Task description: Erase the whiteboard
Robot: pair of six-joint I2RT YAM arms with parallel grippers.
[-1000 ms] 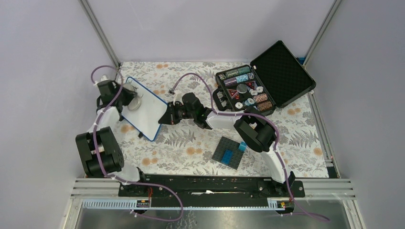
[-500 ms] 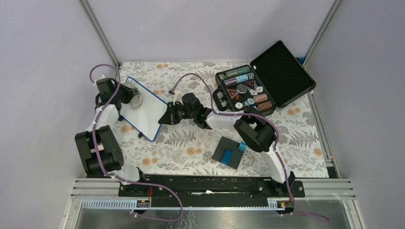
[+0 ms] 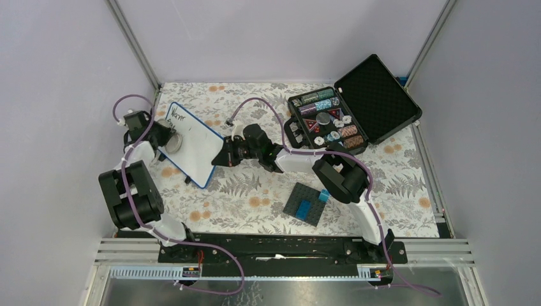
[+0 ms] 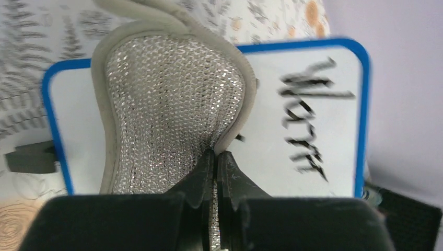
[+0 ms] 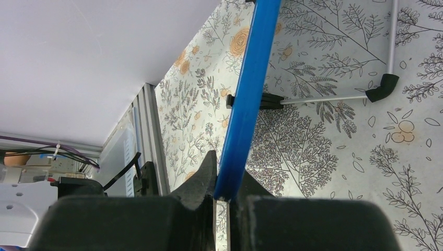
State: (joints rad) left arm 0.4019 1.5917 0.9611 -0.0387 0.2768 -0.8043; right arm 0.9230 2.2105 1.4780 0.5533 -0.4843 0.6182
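Note:
The whiteboard [image 3: 198, 148], white with a thin blue rim, sits tilted at the left of the table on its wire stand. Dark handwriting [image 3: 178, 116] shows at its far corner and in the left wrist view [image 4: 308, 123]. My left gripper [image 3: 167, 138] is shut on a grey silvery mesh cloth [image 4: 167, 110] that lies against the board [image 4: 282, 157]. My right gripper [image 3: 220, 157] is shut on the board's right blue edge [image 5: 245, 110], holding it edge-on in the right wrist view.
An open black case [image 3: 357, 108] of poker chips stands at the back right. A dark grey studded plate [image 3: 305, 204] with blue bricks lies in front of the right arm. The stand's wire leg [image 5: 339, 97] rests on the floral cloth [image 3: 255, 191].
My left gripper and the cloth have moved a little left toward the board's left edge, uncovering the handwriting at the far corner. The right arm has not moved.

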